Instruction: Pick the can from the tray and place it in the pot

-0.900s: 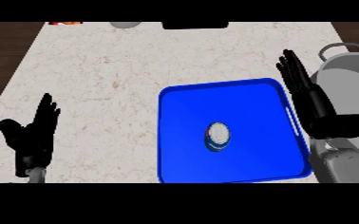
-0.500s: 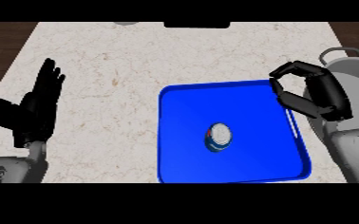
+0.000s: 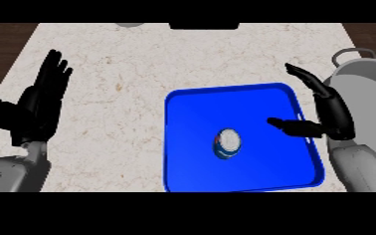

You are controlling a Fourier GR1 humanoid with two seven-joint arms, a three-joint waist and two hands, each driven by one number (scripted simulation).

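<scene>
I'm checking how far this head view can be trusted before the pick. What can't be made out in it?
- Pot: cut off by the right edge, and the right hand covers its near side; only part of its inside shows.
- Can on the blue tray: seen at a slant from above, so only part of its side and label shows.
- Grey and dark things at the counter's far edge: cut off, not identifiable.
- Left hand: open, wrist partly cut off.

Speckled counter (image 3: 147, 69) bears tray (image 3: 191, 169) and pot (image 3: 360, 87).
</scene>
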